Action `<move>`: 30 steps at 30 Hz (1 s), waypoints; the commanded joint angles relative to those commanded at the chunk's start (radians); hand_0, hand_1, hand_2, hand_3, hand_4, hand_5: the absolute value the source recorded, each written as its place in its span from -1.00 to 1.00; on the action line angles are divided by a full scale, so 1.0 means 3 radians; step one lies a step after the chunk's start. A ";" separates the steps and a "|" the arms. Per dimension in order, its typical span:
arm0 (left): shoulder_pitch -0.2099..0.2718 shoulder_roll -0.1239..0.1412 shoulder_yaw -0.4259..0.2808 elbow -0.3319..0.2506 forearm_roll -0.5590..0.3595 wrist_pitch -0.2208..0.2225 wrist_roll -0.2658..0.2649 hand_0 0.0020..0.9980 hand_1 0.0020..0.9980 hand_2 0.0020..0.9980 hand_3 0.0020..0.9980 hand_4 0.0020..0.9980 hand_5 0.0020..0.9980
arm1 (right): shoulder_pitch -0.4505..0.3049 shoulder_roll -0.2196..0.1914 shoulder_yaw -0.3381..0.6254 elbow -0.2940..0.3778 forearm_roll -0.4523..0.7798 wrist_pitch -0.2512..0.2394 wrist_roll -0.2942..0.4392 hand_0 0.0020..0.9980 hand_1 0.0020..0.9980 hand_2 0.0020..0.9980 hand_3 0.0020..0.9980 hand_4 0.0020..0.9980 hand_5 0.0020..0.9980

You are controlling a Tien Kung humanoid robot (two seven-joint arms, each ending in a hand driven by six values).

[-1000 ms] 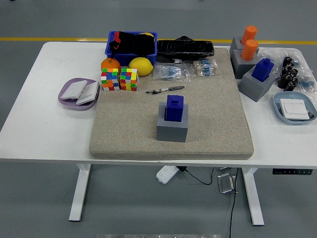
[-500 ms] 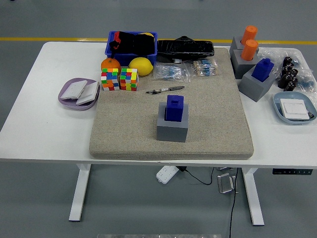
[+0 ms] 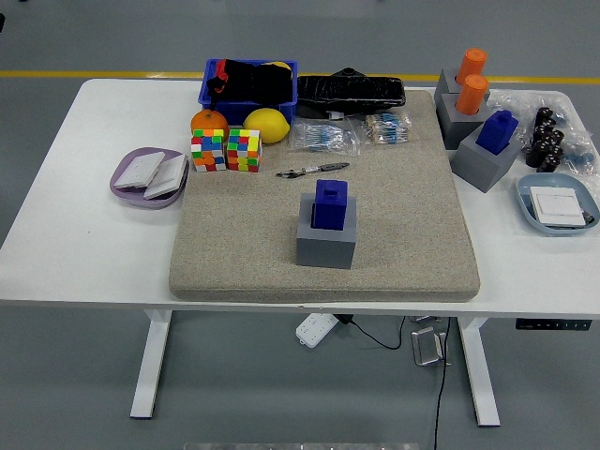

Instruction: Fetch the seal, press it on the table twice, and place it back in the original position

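A white counter [image 3: 66, 234] is waiting with neither robot hand reaching into the frame, so whether their fingers are spread or curled cannot be told. At far left, a lilac dish [image 3: 122, 184] is holding two white flat packets [image 3: 156, 173]. Just right of it, two colour-tiled puzzle cubes [image 3: 226, 150] are sitting side by side at the corner of a beige felt mat [image 3: 403, 225], with an orange [image 3: 208, 120] and a lemon [image 3: 266, 125] behind them and a blue bin [image 3: 249, 91] of dark items at the back. A pen-like tool [image 3: 312, 170] is lying behind the task's piece: the blue seal [image 3: 331, 203] is standing upright in its grey holder [image 3: 326, 242] near the mat's middle, apparently staged well apart from the clutter for an easy grasp and as the spot to return it to. Farther right, clear packets [image 3: 349, 133] and a black bag [image 3: 352, 91] are lining the back edge. At right, two orange seals [image 3: 472, 80] and a second blue seal [image 3: 497, 131] are resting in grey blocks, beside black small parts [image 3: 547, 138] and a pale blue dish [image 3: 534, 208] carrying a white card [image 3: 556, 206].
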 joint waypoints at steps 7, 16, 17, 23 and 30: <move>-0.0014 -0.0018 0.0012 0.0002 0.0004 -0.0003 0.0012 0.84 0.88 0.91 0.89 0.64 -0.26 | 0.0005 -0.0010 0.0009 0.0004 0.0007 -0.0005 -0.0001 0.86 0.55 0.55 0.58 0.69 -0.06; -0.0023 -0.0075 -0.0019 0.0017 0.0014 -0.0006 0.0006 0.84 0.88 0.91 0.89 0.64 -0.26 | 0.0018 -0.0022 0.0002 -0.0004 0.0005 0.0002 0.0000 0.86 0.55 0.55 0.58 0.68 -0.06; -0.0024 -0.0081 -0.0016 0.0014 0.0018 -0.0008 0.0008 0.84 0.88 0.91 0.89 0.64 -0.26 | 0.0017 -0.0024 0.0002 -0.0003 0.0004 0.0004 0.0001 0.86 0.55 0.55 0.58 0.68 -0.06; -0.0034 -0.0075 -0.0003 -0.0001 0.0017 -0.0008 0.0011 0.84 0.88 0.91 0.88 0.64 -0.26 | 0.0023 -0.0027 0.0003 0.0002 0.0004 0.0003 0.0000 0.86 0.55 0.55 0.58 0.68 -0.06; -0.0049 -0.0074 0.0018 -0.0006 0.0012 -0.0012 0.0008 0.84 0.88 0.91 0.88 0.64 -0.26 | 0.0026 -0.0042 -0.0007 0.0006 0.0009 0.0008 0.0003 0.86 0.55 0.55 0.58 0.68 -0.06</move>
